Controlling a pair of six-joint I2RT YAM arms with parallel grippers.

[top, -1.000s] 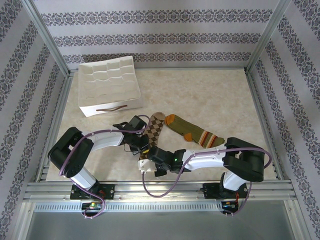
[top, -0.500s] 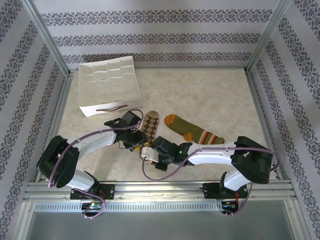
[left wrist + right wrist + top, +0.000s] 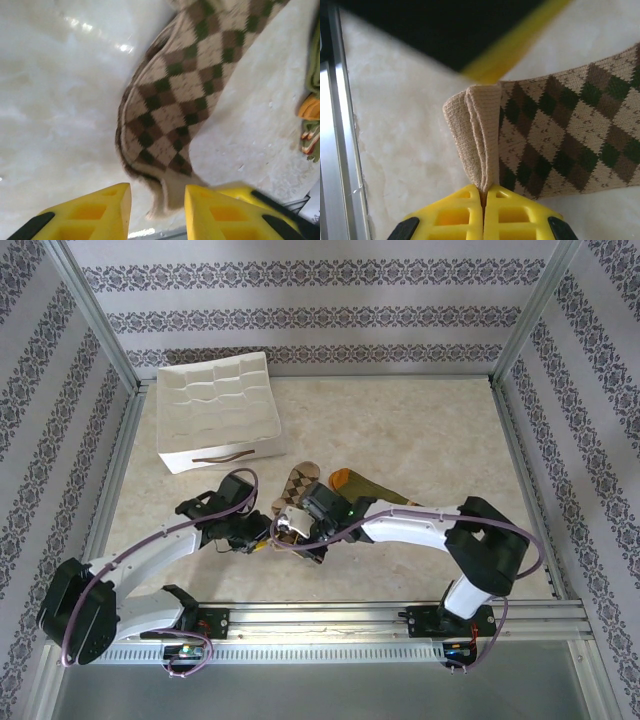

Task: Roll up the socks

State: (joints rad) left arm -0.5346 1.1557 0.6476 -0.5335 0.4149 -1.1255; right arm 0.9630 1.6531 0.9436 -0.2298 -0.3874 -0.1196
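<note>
Argyle sock (image 3: 175,100) farther left, one of two.

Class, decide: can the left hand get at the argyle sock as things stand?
Probably yes: the left hand stands open at the near end of the argyle sock, nothing between them. The right hand, pinching the tan cuff, may crowd it.

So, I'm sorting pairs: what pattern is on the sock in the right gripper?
Argyle sock: tan, brown and dark-green diamonds, plain tan cuff. Clearest in right wrist view.
</note>
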